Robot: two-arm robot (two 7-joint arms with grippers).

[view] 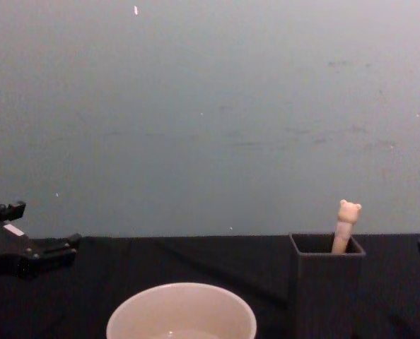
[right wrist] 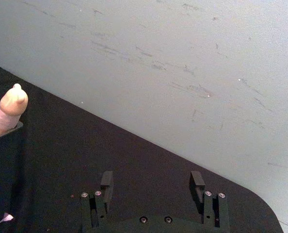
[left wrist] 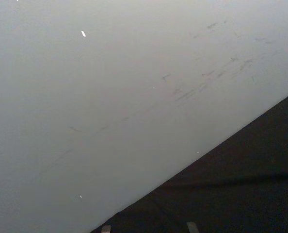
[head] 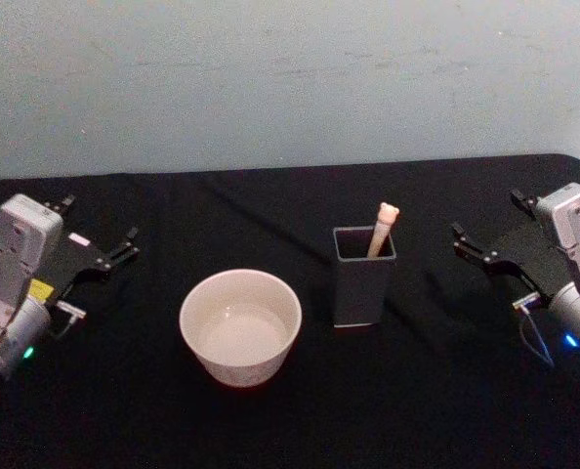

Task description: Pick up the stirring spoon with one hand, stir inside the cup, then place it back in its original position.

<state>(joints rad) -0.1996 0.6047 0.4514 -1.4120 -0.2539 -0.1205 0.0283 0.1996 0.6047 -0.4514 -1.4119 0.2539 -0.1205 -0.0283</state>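
Sitting low and centre in the head view, the cup (head: 240,327) is a wide, round, cream-white bowl with a thin rim, resting on the black table (head: 436,410). Just beside it, to the right in the frame and slightly farther back, stands the holder (head: 364,278), a tall dark grey square box, narrower than the cup. The stirring spoon (head: 382,230) stands inside the holder, leaning at its far right corner. Its beige handle and bear-head top rise above the rim, while its lower part is hidden inside the box. At the frame's left edge the left gripper (head: 102,219) hovers over the table with its fingers spread apart and grasping nothing. A small yellow sticker (head: 41,290) and a white label (head: 78,237) sit on that arm, their writing too small to read. At the right edge the right gripper (head: 485,215) is likewise spread wide and unloaded, well apart from the spoon. Its wrist view has the bear head at the left edge, far from the fingers (right wrist: 106,180). A scuffed pale grey wall (head: 290,78) lies beyond the table.
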